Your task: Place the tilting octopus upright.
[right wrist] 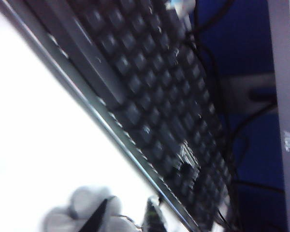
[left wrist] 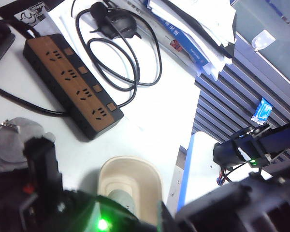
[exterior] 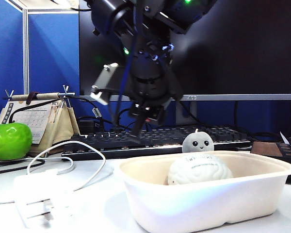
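1. Octopus [exterior: 198, 142] is sitting on the counter [exterior: 87, 199] just behind the white tray [exterior: 208, 204], in front of the keyboard [exterior: 155, 138]. Face is pointing at the camera and the head is looking roughly upright, so the task is looking done or nearly done; the base is hidden by the tray rim, so I can't confirm it.
2. Right gripper [right wrist: 128, 212] is hanging above the keyboard, at about 10 o'clock from the octopus and apart from it. Its fingers are standing partly apart and holding nothing; a blurred pale shape is showing under them in the right wrist view.
3. Left gripper: only a dark finger [left wrist: 43, 159] is showing in the left wrist view, above the power strip [left wrist: 72, 82] end of the counter; spread is only partly open, nothing in it.
4. Remaining: check the octopus is standing without support.
5. Around: white brain-shaped lump [exterior: 199, 169] is lying in the tray at 6 o'clock from the octopus, green apple [exterior: 9, 141] is sitting far out at 9 o'clock, and white cable [exterior: 68, 155] is lying loose at 8 o'clock. The tray wall is blocking a front approach.
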Robot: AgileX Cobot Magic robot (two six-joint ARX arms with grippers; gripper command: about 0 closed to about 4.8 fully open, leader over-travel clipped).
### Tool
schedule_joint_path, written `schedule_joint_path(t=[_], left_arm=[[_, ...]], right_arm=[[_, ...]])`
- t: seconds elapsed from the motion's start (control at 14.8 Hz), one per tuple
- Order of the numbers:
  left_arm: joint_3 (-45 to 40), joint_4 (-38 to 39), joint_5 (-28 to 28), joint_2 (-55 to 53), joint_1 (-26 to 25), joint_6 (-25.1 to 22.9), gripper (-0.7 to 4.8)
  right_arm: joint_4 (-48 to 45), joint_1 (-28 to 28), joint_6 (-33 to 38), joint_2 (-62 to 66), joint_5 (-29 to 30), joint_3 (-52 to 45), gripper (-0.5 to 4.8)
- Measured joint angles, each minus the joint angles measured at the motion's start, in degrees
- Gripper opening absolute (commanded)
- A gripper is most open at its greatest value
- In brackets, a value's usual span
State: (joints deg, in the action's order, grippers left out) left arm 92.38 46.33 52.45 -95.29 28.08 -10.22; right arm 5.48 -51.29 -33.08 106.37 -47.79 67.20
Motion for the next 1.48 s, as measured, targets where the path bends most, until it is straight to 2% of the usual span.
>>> schedule_joint_path(t=[0.2,0.34,0.67,0.88,1.01,1.21,1.35,1.48], left_arm=[[0.0,-2.6,-0.2,2.7,0.0,0.2,1.61],[0.0,-3.8,-1.2,5.9,0.0,0.2,1.61],[1.1,-4.6,-7.7,19.5,-0.1,0.2,1.61],[1.9,-4.7,-8.6,28.5,-0.1,0.2,1.61],[1.9,-2.2,-8.9,33.9,-0.1,0.2,1.61],[1.9,5.0,-10.6,42.4,-0.1,0.2,1.61],[1.9,9.4,-14.1,47.8,-0.1,0.2,1.60],[1.9,13.1,-15.4,52.7,-0.1,0.2,1.60]], right_arm=[[0.0,2.7,-0.1,-0.1,-4.5,0.0,0.99],[0.5,4.0,-0.6,-0.7,-4.7,0.0,0.98],[0.9,6.7,-1.9,-7.0,-4.8,0.0,0.95],[0.9,6.7,-1.9,-11.9,-4.9,0.0,0.95],[0.9,6.6,-1.3,-15.4,-4.9,0.0,0.95],[1.1,6.3,3.0,-22.6,-4.9,0.0,0.95],[4.5,6.3,9.1,-27.8,-4.6,0.0,0.95],[10.1,5.7,17.3,-33.8,-1.4,0.0,0.94]])
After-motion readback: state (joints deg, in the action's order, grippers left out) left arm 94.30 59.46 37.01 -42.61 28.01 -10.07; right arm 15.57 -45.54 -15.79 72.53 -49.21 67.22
